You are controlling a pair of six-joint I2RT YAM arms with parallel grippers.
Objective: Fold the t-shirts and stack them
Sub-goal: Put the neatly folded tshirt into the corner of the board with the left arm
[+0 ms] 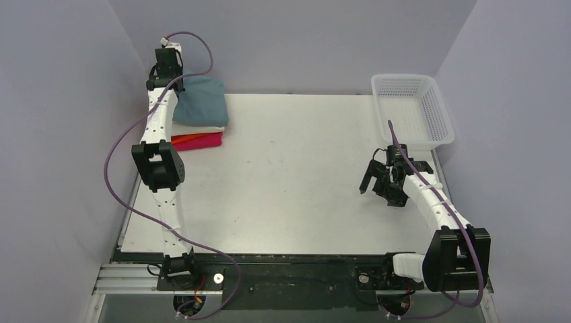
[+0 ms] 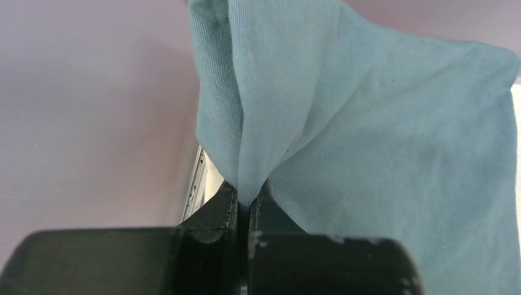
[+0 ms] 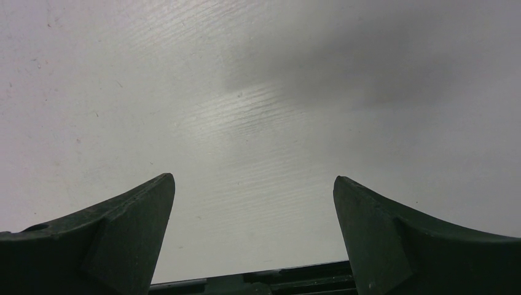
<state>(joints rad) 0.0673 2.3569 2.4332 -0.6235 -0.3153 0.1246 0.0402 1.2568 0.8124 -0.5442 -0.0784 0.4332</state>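
A teal-blue t-shirt (image 1: 202, 101) lies on top of a stack at the table's far left, over a cream-white shirt (image 1: 202, 128), an orange shirt (image 1: 190, 138) and a pink-magenta shirt (image 1: 202, 142). My left gripper (image 1: 176, 82) is at the stack's far left corner, shut on a pinched fold of the teal shirt (image 2: 368, 123); in the left wrist view the gripper (image 2: 247, 196) has cloth running up from between its closed fingers. My right gripper (image 1: 377, 180) is open and empty above bare table at the right, and the right wrist view (image 3: 253, 179) shows nothing between its fingers.
A white plastic mesh basket (image 1: 412, 108) stands at the far right corner, empty as far as I can see. Purple walls close in on the left, back and right. The left arm stretches along the table's left edge.
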